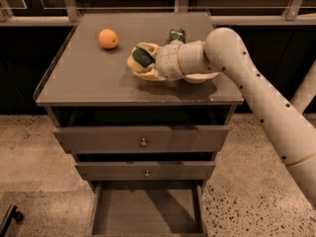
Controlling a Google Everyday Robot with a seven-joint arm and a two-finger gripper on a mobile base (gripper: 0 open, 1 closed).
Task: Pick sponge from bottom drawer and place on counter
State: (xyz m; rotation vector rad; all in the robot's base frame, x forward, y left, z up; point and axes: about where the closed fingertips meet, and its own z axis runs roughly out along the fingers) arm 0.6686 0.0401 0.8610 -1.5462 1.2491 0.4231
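The dark green sponge (142,57) sits between the cream fingers of my gripper (141,61), which is shut on it. The gripper hovers low over the middle of the grey counter (94,80), reaching in from the right. At the foot of the cabinet the bottom drawer (148,214) stands pulled open, and its flat grey floor shows nothing on it.
An orange fruit (108,38) lies on the counter left of the gripper. A green-topped jar (177,34) stands just behind my wrist. Two knobbed drawers (143,141) are closed above the open one. A railing runs along the back.
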